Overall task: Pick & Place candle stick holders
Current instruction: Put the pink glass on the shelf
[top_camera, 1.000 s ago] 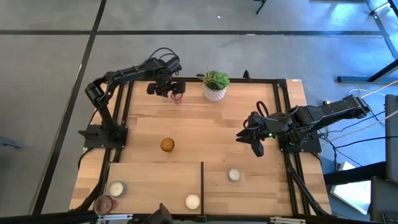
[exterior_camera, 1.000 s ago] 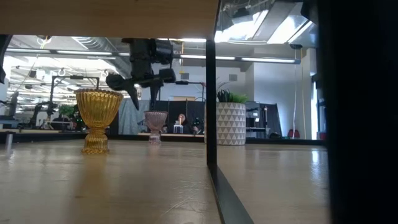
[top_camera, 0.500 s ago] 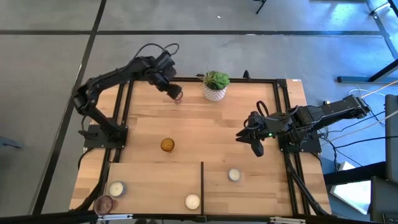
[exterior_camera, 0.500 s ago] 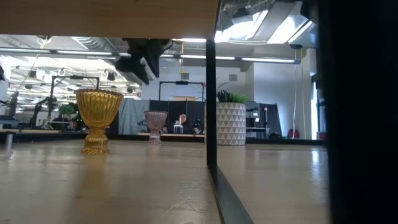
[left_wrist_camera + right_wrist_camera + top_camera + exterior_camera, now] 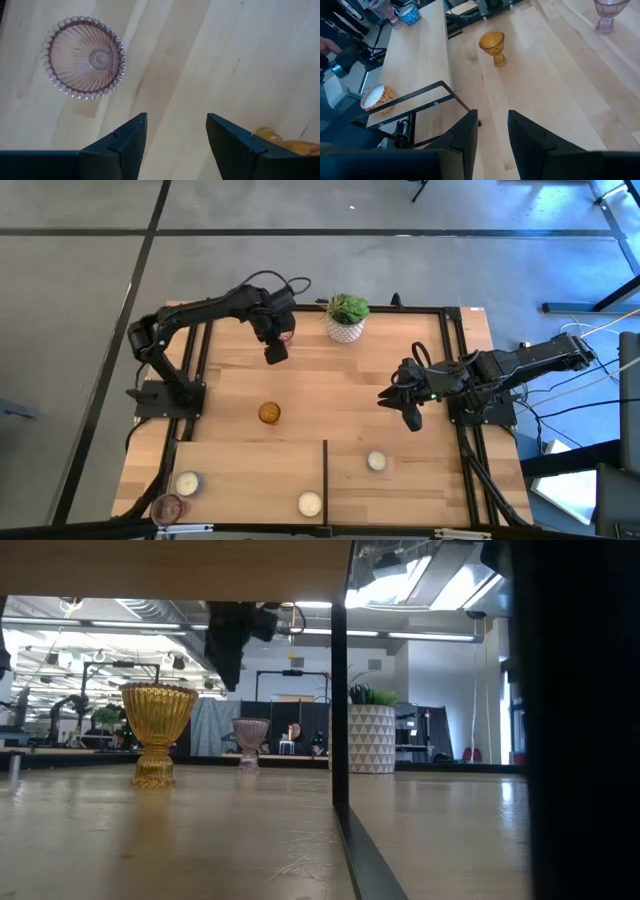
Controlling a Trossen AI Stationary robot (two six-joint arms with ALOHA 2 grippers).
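On my wide pale wooden desk the dark left arm's tool hangs released and empty above the boards, just beside the ribbed pinkish-purple glass candle holder standing upright by the white patterned plant pot. The right tool waits part-open over the right side, empty. Next, probably the amber glass holder — I'd centre over its rim before descending.

grey concrete floor around the table; ceiling strip lights behind.
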